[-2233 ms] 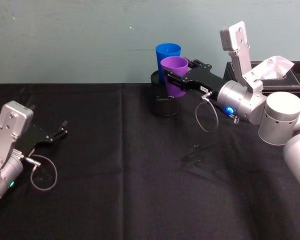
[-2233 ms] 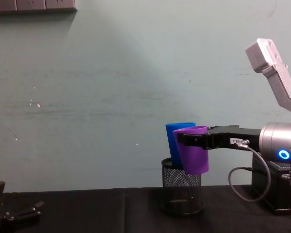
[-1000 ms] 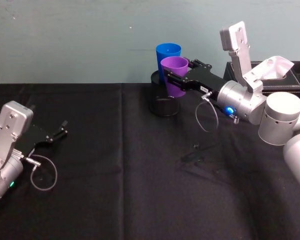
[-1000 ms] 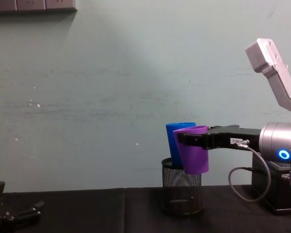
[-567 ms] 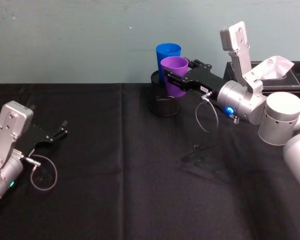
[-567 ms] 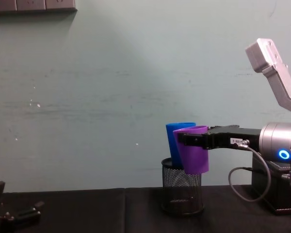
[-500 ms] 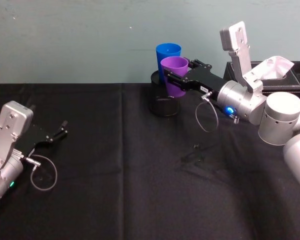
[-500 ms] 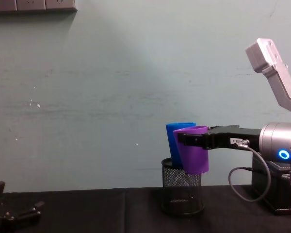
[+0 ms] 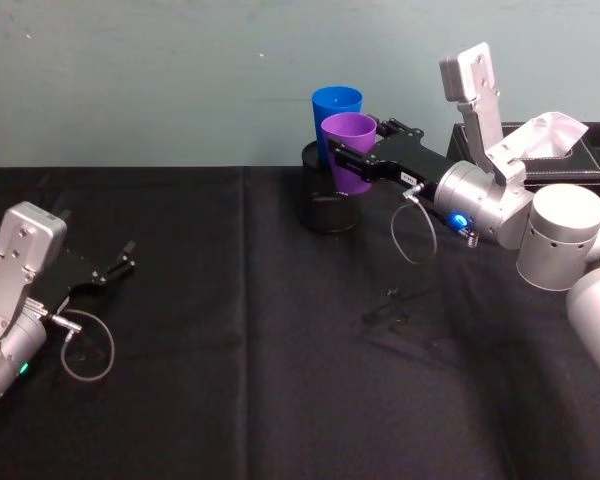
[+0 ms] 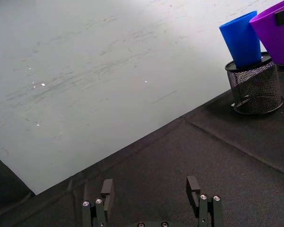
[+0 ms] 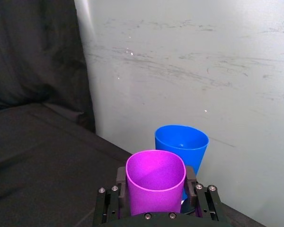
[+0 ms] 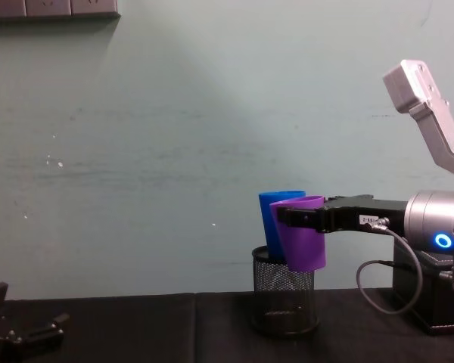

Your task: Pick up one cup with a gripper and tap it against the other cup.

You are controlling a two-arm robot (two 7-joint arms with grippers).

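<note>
My right gripper (image 9: 352, 150) (image 12: 296, 219) (image 11: 155, 182) is shut on the purple cup (image 9: 350, 146) (image 12: 300, 238) (image 11: 155, 185) and holds it in the air above the black mesh pen holder (image 9: 330, 208) (image 12: 284, 297). The blue cup (image 9: 335, 116) (image 12: 275, 219) (image 11: 183, 143) (image 10: 244, 39) stands in the pen holder, just behind the purple cup, with their sides touching or nearly so. My left gripper (image 9: 120, 264) (image 10: 151, 188) rests open low over the black cloth at the left, far from both cups.
A black tissue box (image 9: 570, 150) with a white tissue stands at the back right, behind my right arm. The black cloth (image 9: 240, 340) covers the table up to the pale green wall. The shadow of my right gripper lies mid-table.
</note>
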